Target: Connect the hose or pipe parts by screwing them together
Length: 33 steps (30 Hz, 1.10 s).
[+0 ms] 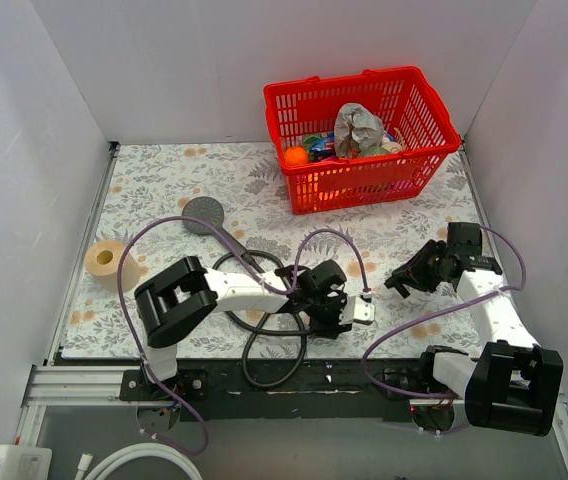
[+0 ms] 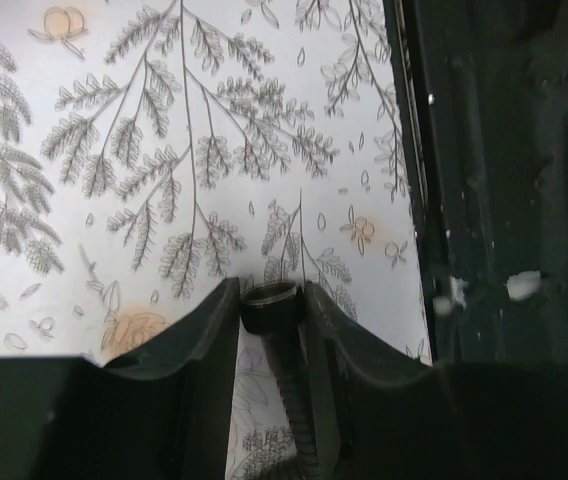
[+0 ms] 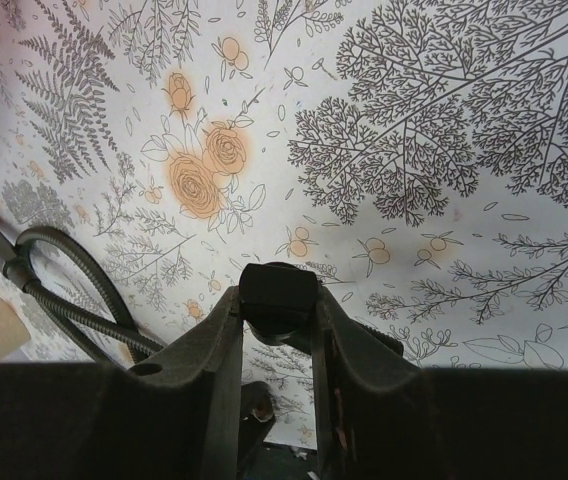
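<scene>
The grey shower head (image 1: 202,214) lies flat at the table's left centre, its handle pointing toward the arms, with neither gripper touching it. The thin black hose (image 1: 264,345) loops over the near edge. My left gripper (image 1: 351,315) is shut on a hose end: in the left wrist view, the round end nut (image 2: 269,303) sits between the jaws of the left gripper (image 2: 269,300), and the ribbed hose runs back under them. My right gripper (image 1: 397,281) hovers to the right. In the right wrist view, the right gripper (image 3: 277,300) is shut on a black nut-like end piece (image 3: 279,290). Part of the hose (image 3: 64,300) curves at the left.
A red basket (image 1: 434,150) of mixed items stands at the back right. A tape roll (image 1: 104,260) lies at the left edge. The black base rail (image 1: 294,380) runs along the near edge and shows close by (image 2: 504,200) beside the left gripper. White walls enclose three sides.
</scene>
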Each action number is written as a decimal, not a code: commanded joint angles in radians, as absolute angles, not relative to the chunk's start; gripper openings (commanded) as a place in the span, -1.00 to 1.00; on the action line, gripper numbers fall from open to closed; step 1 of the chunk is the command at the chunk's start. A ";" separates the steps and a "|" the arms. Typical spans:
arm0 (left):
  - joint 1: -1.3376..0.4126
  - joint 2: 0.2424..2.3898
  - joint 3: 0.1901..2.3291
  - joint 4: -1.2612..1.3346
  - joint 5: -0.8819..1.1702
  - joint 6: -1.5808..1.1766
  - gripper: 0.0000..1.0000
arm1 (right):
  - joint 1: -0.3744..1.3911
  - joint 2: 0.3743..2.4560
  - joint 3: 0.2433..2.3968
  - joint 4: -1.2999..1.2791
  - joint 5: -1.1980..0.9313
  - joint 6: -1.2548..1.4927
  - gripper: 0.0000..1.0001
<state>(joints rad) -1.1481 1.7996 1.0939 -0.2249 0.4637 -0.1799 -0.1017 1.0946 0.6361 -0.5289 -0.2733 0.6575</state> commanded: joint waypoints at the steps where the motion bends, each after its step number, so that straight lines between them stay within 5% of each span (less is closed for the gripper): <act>1: -1.147 1.867 1.157 -0.238 0.436 -0.175 -1.00 | -0.100 1.066 0.663 -0.528 -0.276 0.681 -0.97; 7: -1.149 1.937 1.225 -0.282 0.420 -0.186 -1.00 | -0.100 1.107 0.629 -0.509 -0.321 0.695 -0.97; 11: -1.149 1.941 1.240 -0.348 0.413 -0.204 -0.33 | -0.101 1.141 0.623 -0.509 -0.321 0.684 -0.97; 13: -1.147 1.911 1.217 -0.342 0.426 -0.206 0.31 | -0.101 1.157 0.623 -0.511 -0.327 0.677 -0.97; 15: -1.149 1.887 1.193 -0.347 0.442 -0.204 0.46 | -0.101 1.170 0.615 -0.502 -0.333 0.677 -0.97; 25: -1.147 1.850 1.193 -0.362 0.381 -0.279 0.52 | -0.101 1.178 0.594 -0.483 -0.344 0.667 -0.97; 33: -1.149 1.911 1.238 -0.350 0.305 -0.345 0.06 | -0.104 1.173 0.597 -0.489 -0.342 0.661 -0.97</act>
<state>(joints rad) -1.1454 1.9133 1.2179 -0.3275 0.3592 -0.2958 -0.1017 1.1812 0.5911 -0.5129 -0.3168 0.6746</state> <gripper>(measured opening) 0.560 0.332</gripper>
